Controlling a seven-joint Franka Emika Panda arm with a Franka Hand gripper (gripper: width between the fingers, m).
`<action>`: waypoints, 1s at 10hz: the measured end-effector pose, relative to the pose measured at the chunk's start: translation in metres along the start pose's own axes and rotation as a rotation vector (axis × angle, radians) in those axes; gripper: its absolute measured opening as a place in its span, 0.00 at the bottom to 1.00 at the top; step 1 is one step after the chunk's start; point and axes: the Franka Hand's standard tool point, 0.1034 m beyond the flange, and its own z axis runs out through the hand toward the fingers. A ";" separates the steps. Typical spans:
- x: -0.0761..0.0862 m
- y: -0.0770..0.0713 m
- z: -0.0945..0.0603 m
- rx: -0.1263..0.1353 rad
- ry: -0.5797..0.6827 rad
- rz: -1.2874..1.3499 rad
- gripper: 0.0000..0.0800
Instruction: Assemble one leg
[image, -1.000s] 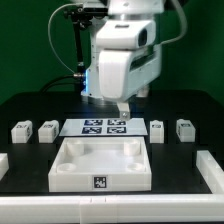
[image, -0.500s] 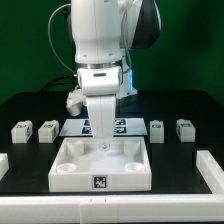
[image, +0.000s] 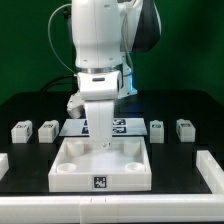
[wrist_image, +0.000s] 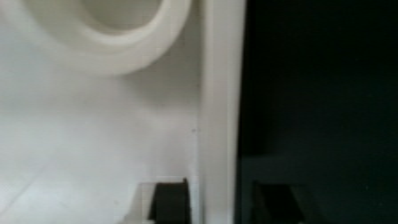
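Exterior view, gripper down at the far wall of the smooth white square tray, wrist view, dark fingers narrowly straddling that wall, clamped or not, can't tell, blocky white legs flanking the tray on the black table, long axis unclear.

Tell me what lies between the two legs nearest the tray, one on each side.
The marker board, partly hidden behind the gripper; this shows in the exterior view.

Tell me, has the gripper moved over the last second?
Yes. The gripper swung toward the exterior view's left and came down from above the marker board to the back wall of the tray.
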 end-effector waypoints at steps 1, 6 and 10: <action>0.000 0.000 0.000 -0.002 0.000 0.001 0.17; 0.000 0.001 0.000 -0.003 0.000 0.001 0.07; 0.040 0.028 0.000 -0.030 0.031 0.019 0.07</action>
